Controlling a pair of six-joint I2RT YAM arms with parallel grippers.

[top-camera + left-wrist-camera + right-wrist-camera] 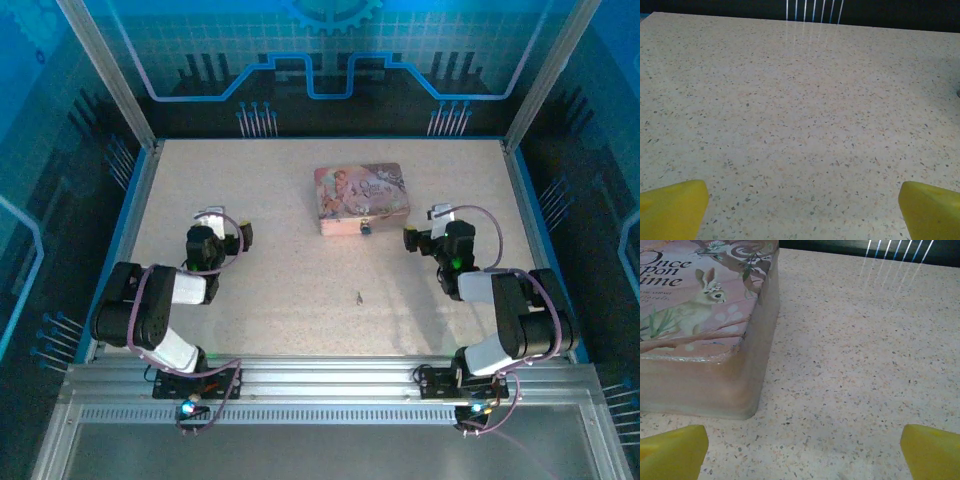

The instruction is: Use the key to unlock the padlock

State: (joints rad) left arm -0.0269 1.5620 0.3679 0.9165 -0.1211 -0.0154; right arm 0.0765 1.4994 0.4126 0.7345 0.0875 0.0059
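The tiny dark padlock (pixel 366 229) hangs at the middle of the front wall of a pink illustrated tin (pixel 362 198). The key (pixel 359 297), a thin dark sliver, lies alone on the speckled table a little nearer than the padlock. My left gripper (pixel 225 223) rests open at the left, well away from both, with bare table between its yellow fingertips (pixel 672 210). My right gripper (pixel 425 226) stands open just right of the tin; its wrist view has the tin's near right corner (pixel 705 315) ahead on the left and nothing between the fingertips (pixel 930 450).
The speckled tabletop (pixel 300 270) is walled by blue panels and metal posts at the back and sides. A metal rail (pixel 320 385) carrying both arm bases runs along the near edge.
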